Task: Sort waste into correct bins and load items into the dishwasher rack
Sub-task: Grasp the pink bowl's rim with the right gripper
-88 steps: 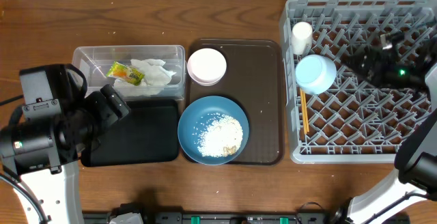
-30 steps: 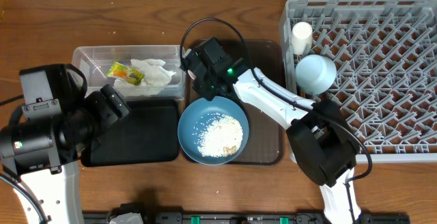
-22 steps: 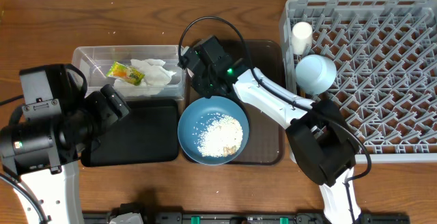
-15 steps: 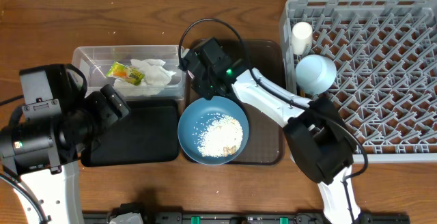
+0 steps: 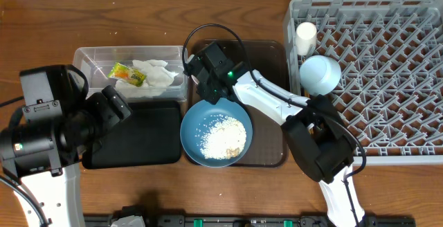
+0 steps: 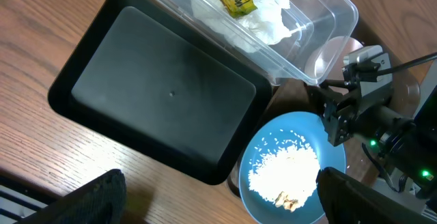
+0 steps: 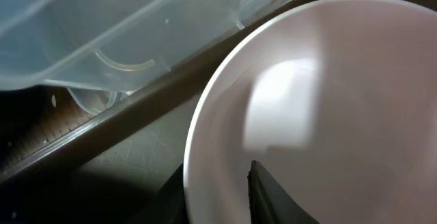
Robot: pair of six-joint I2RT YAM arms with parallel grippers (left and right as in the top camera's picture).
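My right gripper [image 5: 208, 75] reaches across the brown tray and straddles the rim of the small white bowl [image 7: 321, 115]. One finger [image 7: 263, 190] sits inside the bowl and the other presses its outer wall, so the gripper is still closing on the rim. From overhead the arm hides the bowl, though part of the bowl [image 6: 331, 52] shows in the left wrist view. The dark-blue dish [image 5: 216, 131] holds loose rice. The clear tub [image 5: 86, 55] contains the napkin [image 5: 158, 75] and wrapper [image 5: 127, 74]. My left gripper [image 6: 218, 207] hangs open above the black tray [image 5: 138, 140].
The grey rack [image 5: 374, 88] at the right holds a white cup [image 5: 305, 36] and a light-blue bowl [image 5: 320, 73]. The brown tray [image 5: 271, 61] carries the dish and bowl. The right arm stretches from the rack's front-left corner over the tray.
The right arm has swung from over the rack to the white bowl, which it now covers. Over the last second it only shifted slightly. The left arm is still.
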